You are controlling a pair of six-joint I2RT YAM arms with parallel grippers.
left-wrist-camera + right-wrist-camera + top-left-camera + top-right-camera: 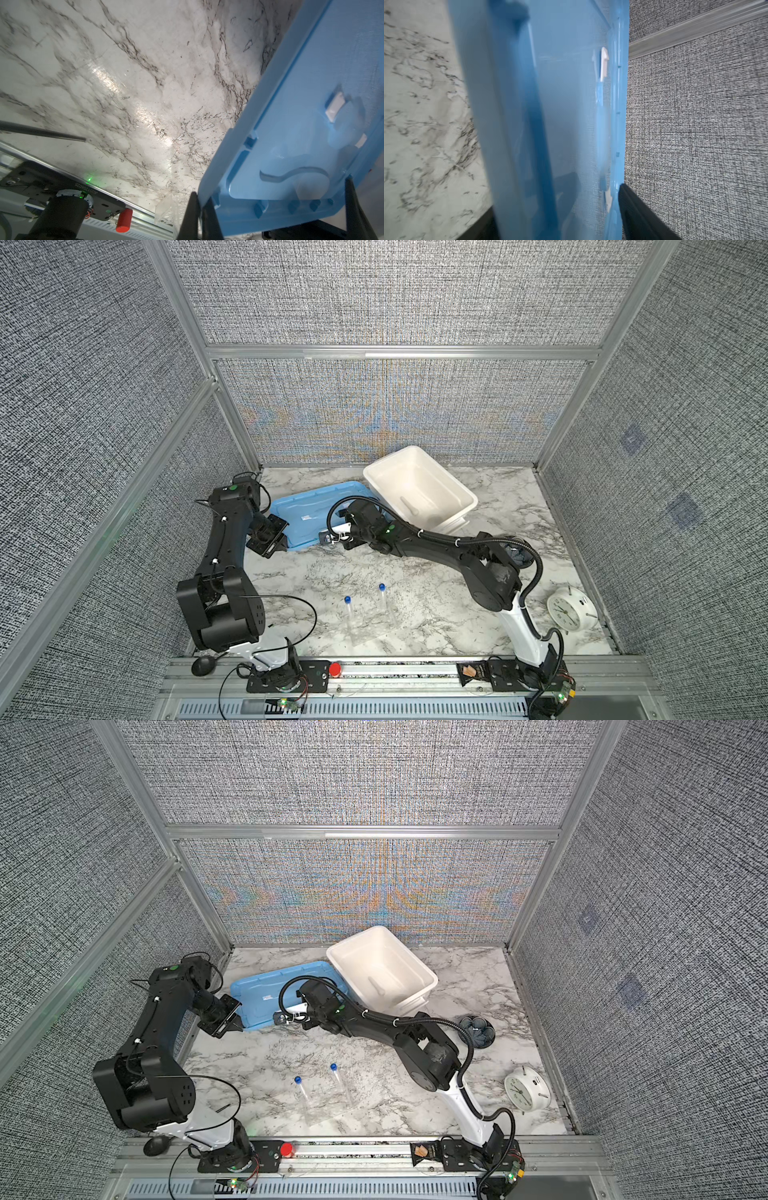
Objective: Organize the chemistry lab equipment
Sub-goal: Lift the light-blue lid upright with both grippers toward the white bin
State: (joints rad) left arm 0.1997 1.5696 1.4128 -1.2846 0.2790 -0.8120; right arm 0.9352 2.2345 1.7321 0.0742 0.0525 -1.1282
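Observation:
A translucent blue lid point(307, 506) point(270, 990) lies at the back left, beside a white bin point(436, 477). My left gripper point(284, 544) point(201, 197) is shut on the lid's point(311, 145) near corner rim. The right gripper point(556, 199) straddles the lid's point(550, 104) right edge with its jaws open; one black finger point(633, 207) touches the rim. Two clear tubes with blue caps point(348, 600) point(381, 586) stand upright at the front middle. A short white pestle point(409, 506) lies inside the bin.
A white alarm clock point(569, 610) sits at the front right. Near the right arm's elbow there is a dark round holder point(477, 1029). A clear rack point(166, 205) holds the tubes. A red button point(335, 669) sits on the front rail. Grey walls close in three sides.

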